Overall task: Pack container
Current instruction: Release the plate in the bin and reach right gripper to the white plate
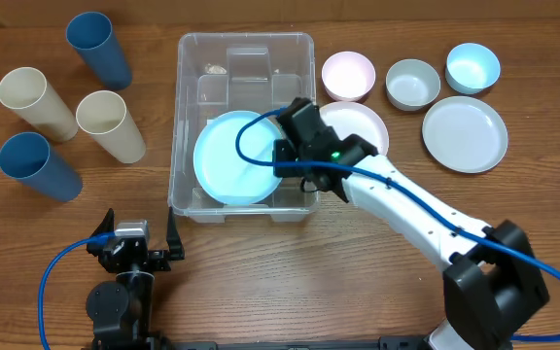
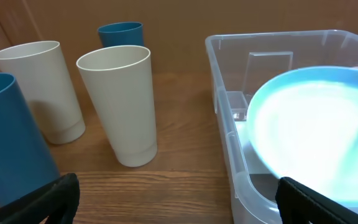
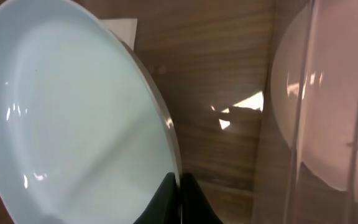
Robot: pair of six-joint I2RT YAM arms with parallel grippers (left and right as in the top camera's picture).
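1. At the lower left of the overhead view, the left end effector (image 1: 142,236) is spread wide and holds nothing.
2. The container (image 1: 177,126) sits upper centre on the desk (image 1: 358,282), with a light-blue plate (image 1: 224,156) inside it.
3. The right end effector (image 1: 282,154) is clamped on the plate's rim. Only the right wrist view shows its fingers (image 3: 194,208) pinching the edge.
4. The left wrist view shows the plate tilted and the cups (image 2: 120,106) standing upright beside the container.
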